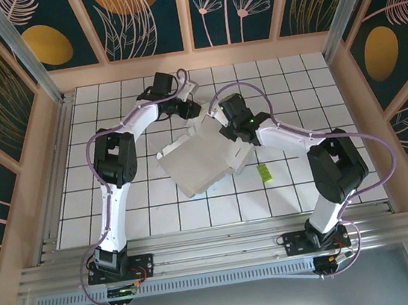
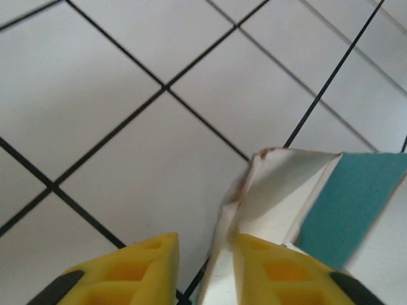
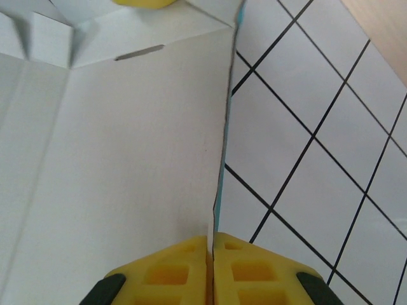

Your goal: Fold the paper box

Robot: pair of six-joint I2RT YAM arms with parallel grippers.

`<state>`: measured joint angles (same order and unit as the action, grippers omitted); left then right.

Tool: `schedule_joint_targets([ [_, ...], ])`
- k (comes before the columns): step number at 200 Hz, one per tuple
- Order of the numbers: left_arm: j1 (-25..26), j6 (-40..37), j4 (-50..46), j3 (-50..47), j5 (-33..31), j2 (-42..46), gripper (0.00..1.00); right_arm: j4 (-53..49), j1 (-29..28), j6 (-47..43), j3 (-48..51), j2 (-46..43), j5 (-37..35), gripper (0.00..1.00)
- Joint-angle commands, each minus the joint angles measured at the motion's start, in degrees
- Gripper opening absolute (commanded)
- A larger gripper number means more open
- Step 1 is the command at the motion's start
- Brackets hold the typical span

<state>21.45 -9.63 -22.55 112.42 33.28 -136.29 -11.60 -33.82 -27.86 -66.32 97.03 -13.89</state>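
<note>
White tiled counter (image 1: 121, 208), patterned walls (image 1: 141, 18) behind; paper box (image 1: 202, 164) half-folded at counter centre. Your right hand (image 3: 212, 267) clamps its edge; your left hand (image 2: 205, 248) stands parted, flap (image 2: 280, 184) touching one finger. Unpinched, that flap may spring flat.

Pinches the thin standing edge of the paper box (image 3: 114, 165) between the yellow fingers of the right gripper (image 3: 211, 267), pressed together with only the card between them. Looks along that wall: white creased face to the left, with a narrow slot (image 3: 138, 53) and folded flaps near the top below a yellow piece (image 3: 143, 2), and a teal sliver down the right side. Looks past it onto the white tiled table (image 3: 299, 127), as far as the wooden rim (image 3: 381, 25) at the table's edge.
</note>
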Motion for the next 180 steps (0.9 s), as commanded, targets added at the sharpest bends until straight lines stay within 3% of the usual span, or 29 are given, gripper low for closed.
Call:
schedule_joint_targets([
  [1,0.1,-3.1,-2.2,-1.3,-2.7,4.1,0.33,2.0,0.8,-0.5,2.1,-0.4,3.1,0.1],
  [38,-0.9,-6.2,-11.4,2.7,-4.2,0.9,0.39,3.6,2.2,-0.4,3.1,0.6,5.7,0.1],
  [109,-1.3,-7.7,-17.2,1.5,-4.3,-0.7,0.44,4.7,4.2,0.2,1.7,4.5,7.9,0.11],
  [180,-1.3,-4.2,-10.2,-5.2,4.3,3.8,0.22,6.4,4.1,1.0,2.1,4.9,5.7,0.11],
])
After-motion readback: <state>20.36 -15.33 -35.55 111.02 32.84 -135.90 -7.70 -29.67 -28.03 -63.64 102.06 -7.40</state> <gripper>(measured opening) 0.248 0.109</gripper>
